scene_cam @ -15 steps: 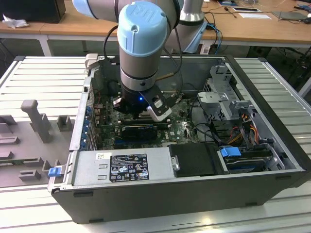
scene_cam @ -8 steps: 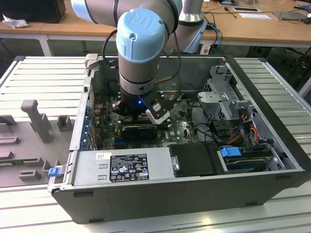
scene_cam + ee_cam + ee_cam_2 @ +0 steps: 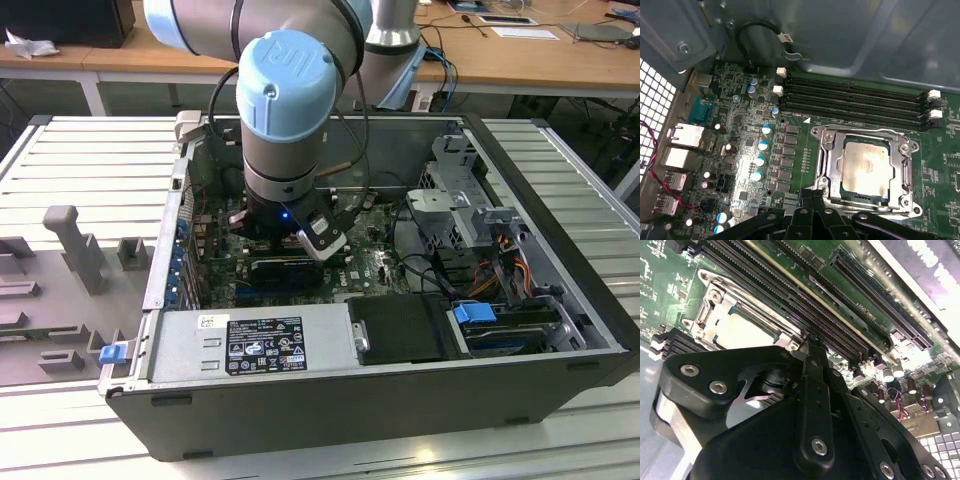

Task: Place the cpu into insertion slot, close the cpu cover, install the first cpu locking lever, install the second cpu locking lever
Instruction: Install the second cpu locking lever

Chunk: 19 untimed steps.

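One arm (image 3: 290, 90) is reaching down into an open computer case (image 3: 560, 330), and there isn't much room to spare: the case walls stand up on every side, with the power supply (image 3: 250, 340) along the near edge and a drive cage (image 3: 455, 190) over on the exterior view's right. Further to the exterior view's left, outside the case, a grey moulded tray (image 3: 60, 280) sits on the ribbed metal table (image 3: 90, 140).

The gripper (image 3: 812, 207) hangs just over the green motherboard (image 3: 740, 145), its black fingers (image 3: 805, 220) pressed together, so it's narrow and holding nothing I can make out. Its tip sits right at the edge of the socket frame.

The cpu (image 3: 865, 167) is lying flat in the insertion slot (image 3: 847, 192), pale matte metal top facing up (a bit smudgy looking). The cpu cover (image 3: 867, 137), a shiny thin steel frame with a square cut-out, lies down around the chip.

Just beside the socket run the long black memory slots (image 3: 855, 102) with white clips, and on its other side there's a row of small blue-topped capacitors (image 3: 762, 145). In the second wrist view the cpu (image 3: 747, 332) shows just past the black gripper linkage.
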### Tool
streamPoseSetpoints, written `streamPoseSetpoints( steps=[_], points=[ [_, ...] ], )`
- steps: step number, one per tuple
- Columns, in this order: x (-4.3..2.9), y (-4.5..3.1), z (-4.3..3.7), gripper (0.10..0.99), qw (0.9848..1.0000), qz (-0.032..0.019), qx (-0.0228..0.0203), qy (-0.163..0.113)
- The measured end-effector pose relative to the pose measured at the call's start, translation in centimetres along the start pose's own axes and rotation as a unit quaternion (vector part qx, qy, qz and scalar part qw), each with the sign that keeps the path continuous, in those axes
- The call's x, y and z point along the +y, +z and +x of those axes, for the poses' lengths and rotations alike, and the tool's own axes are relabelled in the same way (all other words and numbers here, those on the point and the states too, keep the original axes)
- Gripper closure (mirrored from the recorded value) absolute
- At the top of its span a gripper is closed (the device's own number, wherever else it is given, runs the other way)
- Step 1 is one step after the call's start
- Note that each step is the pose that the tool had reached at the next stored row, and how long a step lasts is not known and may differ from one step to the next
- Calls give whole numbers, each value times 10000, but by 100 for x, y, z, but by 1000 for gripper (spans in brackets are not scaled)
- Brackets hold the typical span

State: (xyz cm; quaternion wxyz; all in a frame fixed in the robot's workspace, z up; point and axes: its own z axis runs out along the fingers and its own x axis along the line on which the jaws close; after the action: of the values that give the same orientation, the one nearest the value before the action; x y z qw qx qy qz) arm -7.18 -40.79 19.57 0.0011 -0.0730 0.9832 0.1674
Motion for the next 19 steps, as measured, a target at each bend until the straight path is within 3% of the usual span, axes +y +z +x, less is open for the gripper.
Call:
streamPoseSetpoints(
  steps=[2, 12, 19],
  points=[
    [-4, 19, -1, 980, 10000, -49, -11, -2],
    [2, 17, 42, 980, 9999, -146, -25, -4],
    [92, -235, 39, 980, 9999, -147, -24, -4]
  ],
)
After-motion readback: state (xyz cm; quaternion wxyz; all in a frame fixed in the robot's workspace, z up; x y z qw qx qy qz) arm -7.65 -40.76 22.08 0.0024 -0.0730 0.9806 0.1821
